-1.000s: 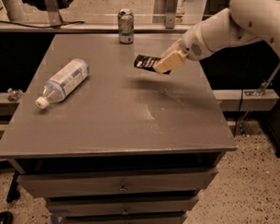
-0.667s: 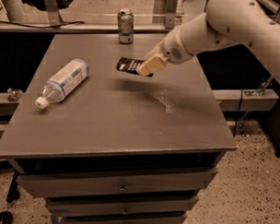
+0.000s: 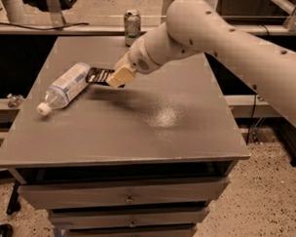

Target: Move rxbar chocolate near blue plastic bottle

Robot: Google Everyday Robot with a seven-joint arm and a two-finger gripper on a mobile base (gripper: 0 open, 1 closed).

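Observation:
The rxbar chocolate (image 3: pixel 98 76) is a dark flat wrapper held in my gripper (image 3: pixel 116 78), which is shut on its right end. The bar hangs just above the grey table (image 3: pixel 152 130), its left end right beside the blue plastic bottle (image 3: pixel 65 87). The bottle lies on its side at the table's left, white cap toward the front left. My arm reaches in from the upper right.
An upright green-silver drink can (image 3: pixel 132 26) stands at the table's far edge. Drawers (image 3: pixel 128 198) sit below the tabletop. A rail runs behind the table.
My gripper has carried the rxbar chocolate leftward across the table, from the right-centre to right beside the bottle. The bottle and can have not moved.

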